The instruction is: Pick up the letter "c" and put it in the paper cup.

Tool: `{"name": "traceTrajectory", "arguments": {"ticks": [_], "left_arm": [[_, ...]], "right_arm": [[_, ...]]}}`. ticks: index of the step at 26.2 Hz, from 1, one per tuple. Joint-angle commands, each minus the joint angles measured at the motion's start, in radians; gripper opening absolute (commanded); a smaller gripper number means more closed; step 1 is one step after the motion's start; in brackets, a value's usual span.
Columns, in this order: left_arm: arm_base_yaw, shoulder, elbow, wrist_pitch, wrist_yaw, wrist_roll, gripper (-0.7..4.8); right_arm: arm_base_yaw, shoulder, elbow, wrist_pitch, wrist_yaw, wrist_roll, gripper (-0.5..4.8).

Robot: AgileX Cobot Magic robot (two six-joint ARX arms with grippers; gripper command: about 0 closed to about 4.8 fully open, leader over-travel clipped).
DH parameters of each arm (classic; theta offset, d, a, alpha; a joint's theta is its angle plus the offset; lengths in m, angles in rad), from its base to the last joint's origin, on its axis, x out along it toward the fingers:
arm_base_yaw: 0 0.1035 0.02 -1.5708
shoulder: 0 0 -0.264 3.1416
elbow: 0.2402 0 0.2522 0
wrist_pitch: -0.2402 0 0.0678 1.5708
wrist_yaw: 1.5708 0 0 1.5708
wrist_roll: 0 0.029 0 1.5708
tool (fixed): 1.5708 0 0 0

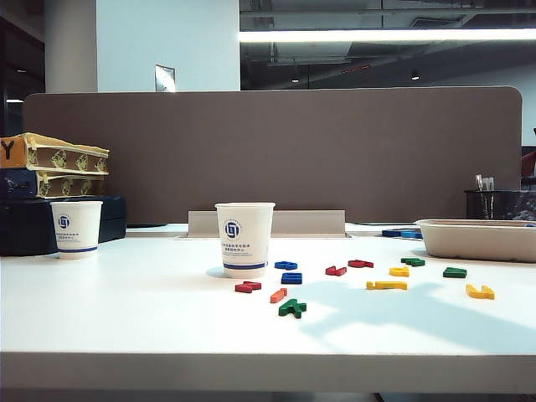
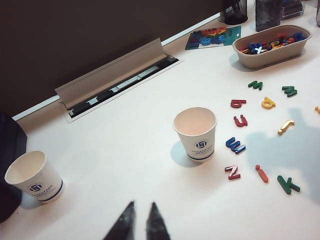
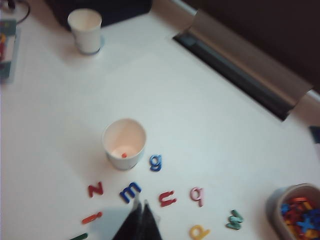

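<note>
The paper cup (image 1: 244, 243) stands upright mid-table, also seen in the left wrist view (image 2: 196, 142) and the right wrist view (image 3: 111, 145). The letter "c" (image 3: 124, 155) shows only as a small red-orange spot on the cup's bottom, its shape too small to read. My left gripper (image 2: 142, 206) hovers high over bare table between the two cups, its fingers a narrow gap apart with nothing in it. My right gripper (image 3: 140, 204) is shut and empty, high above the loose letters beside the blue "m" (image 3: 130, 191). Neither gripper appears in the exterior view.
A smaller white cup (image 1: 76, 228) stands at the far left. Loose red, blue, green and yellow letters (image 1: 292, 307) lie right of the paper cup. A beige tray (image 1: 477, 241) of letters sits at the back right. A cable slot (image 2: 120, 80) runs along the brown partition.
</note>
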Motion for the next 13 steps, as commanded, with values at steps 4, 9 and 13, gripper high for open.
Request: {"name": "traceTrajectory", "arguments": {"ticks": [4, 9, 13], "left_arm": [[0.0, -0.055, 0.006, -0.055, -0.003, -0.008, 0.15], [0.0, -0.111, 0.006, -0.129, -0.003, -0.019, -0.06], [0.0, -0.165, 0.006, -0.191, -0.003, -0.023, -0.06]], "right_arm": [[0.0, -0.14, 0.004, -0.04, 0.093, 0.0, -0.02], [0.0, -0.224, -0.014, -0.107, 0.146, 0.0, -0.02], [0.0, -0.332, -0.097, -0.144, 0.161, 0.004, -0.02]]}}
